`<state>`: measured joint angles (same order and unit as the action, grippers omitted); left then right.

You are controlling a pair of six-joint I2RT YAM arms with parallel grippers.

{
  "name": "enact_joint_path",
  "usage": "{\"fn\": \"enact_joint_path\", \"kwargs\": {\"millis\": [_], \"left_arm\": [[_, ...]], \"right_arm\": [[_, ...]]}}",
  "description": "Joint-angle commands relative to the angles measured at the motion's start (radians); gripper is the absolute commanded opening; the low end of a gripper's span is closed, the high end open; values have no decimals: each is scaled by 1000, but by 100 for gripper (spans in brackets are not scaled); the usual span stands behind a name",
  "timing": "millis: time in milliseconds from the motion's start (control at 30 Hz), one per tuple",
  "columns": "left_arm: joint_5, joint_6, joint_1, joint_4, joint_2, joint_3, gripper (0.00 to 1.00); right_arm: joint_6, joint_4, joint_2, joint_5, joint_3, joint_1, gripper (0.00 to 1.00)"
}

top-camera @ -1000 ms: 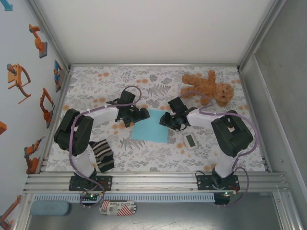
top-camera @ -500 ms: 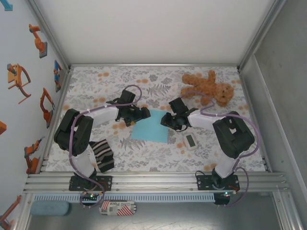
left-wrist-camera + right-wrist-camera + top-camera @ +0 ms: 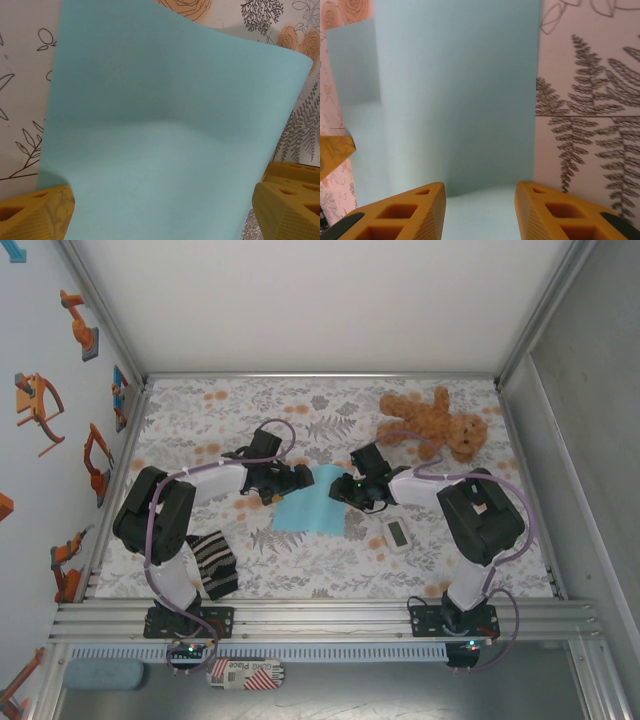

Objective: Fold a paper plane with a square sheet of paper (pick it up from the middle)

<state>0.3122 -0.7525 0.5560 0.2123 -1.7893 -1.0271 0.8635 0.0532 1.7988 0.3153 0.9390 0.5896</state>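
Note:
The square sheet of paper [image 3: 308,508] is light blue and lies mid-table on the floral cloth, between both grippers. Its right part curls up off the table. My left gripper [image 3: 300,480] is at the sheet's far-left corner. In the left wrist view the paper [image 3: 160,125] spreads across the frame and my left gripper [image 3: 162,205] stands wide open, one yellow finger [image 3: 35,215] on each side. My right gripper [image 3: 346,490] is at the sheet's right edge. Its jaws [image 3: 480,195] stand apart over the paper [image 3: 460,90], which bends upward just ahead of them.
A brown teddy bear [image 3: 436,424] lies at the back right. A small white gadget [image 3: 397,534] sits just right of the sheet, near my right arm. A black-and-cream striped cloth [image 3: 212,564] lies at the front left by the left arm's base.
The right gripper has shifted slightly left and its jaws have parted a little. The sheet's right side has risen, so the sheet looks narrower from above. The left gripper has barely moved.

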Motion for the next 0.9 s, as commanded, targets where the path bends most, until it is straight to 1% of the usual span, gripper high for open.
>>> {"fn": "enact_joint_path", "kwargs": {"millis": [0,167,433,700,867], "left_arm": [[7,-13,-5,-9,-14,45,94],[36,-30,-21,-51,6,75,95],[-4,-7,-28,-8,10,75,97],[-48,21,-27,27,7,59,92],[-47,38,-18,42,-7,36,87]], "right_arm": [[-13,34,66,4,5,-2,42],[-34,27,98,34,38,-3,42],[-18,-23,172,122,104,4,40],[88,-147,208,188,67,22,37],[140,-197,203,211,45,31,36]]}}
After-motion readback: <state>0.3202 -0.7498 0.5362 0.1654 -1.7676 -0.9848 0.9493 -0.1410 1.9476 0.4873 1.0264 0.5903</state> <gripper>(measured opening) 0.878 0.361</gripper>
